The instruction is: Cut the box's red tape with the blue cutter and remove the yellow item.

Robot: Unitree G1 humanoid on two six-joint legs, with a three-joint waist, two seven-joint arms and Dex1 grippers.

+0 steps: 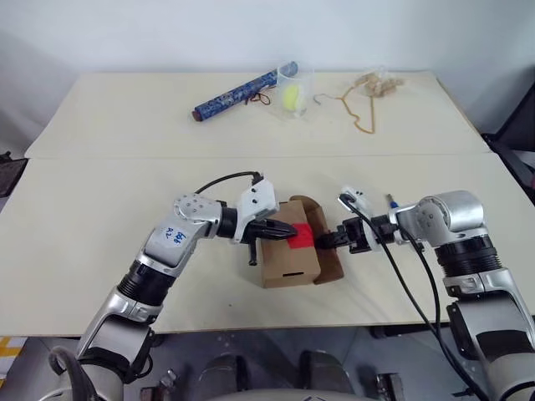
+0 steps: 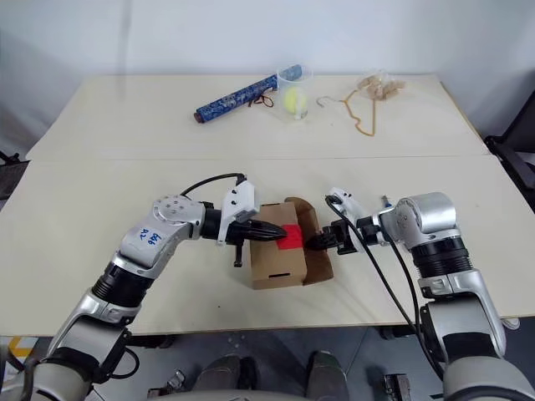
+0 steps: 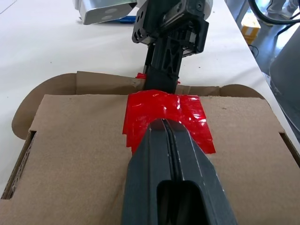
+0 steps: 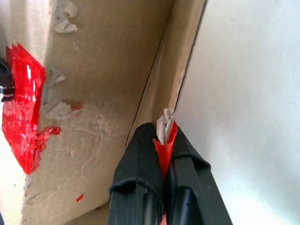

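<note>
Tape (image 3: 164,115) half under left end effector (image 3: 171,136).

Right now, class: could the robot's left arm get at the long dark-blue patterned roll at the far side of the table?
Probably not without moving. The dark-blue patterned roll lies far across the table, while the left gripper is shut and pressed on the box close to the robot; nothing blocks the way.
</note>
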